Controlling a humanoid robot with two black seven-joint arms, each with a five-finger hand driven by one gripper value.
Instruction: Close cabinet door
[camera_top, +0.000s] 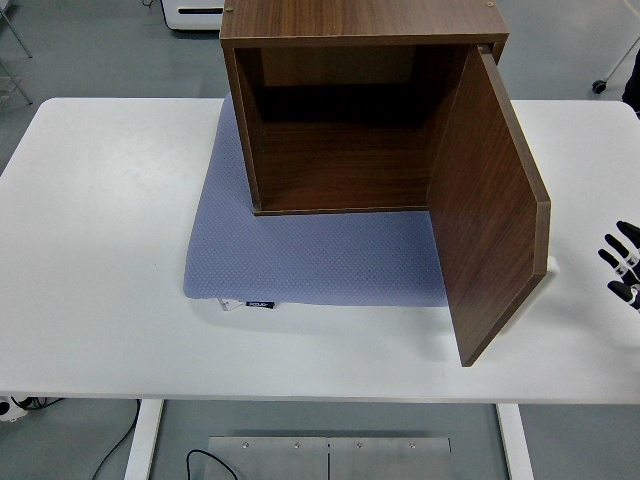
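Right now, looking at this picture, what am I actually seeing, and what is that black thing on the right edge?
The picture comes from a camera high on a humanoid robot, looking down over a white table. The black thing is the robot's right robot hand, fingers spread, holding nothing and not touching anything. The left arm is out of view. On the table lies a blue-grey mat, and on it stands a brown wooden cabinet, empty inside. Its door, hinged on the right, stands wide open, swung out toward the camera.

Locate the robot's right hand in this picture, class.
In the head view, the right hand shows at the picture's right edge, above the white table, just right of the open cabinet door and not touching it.
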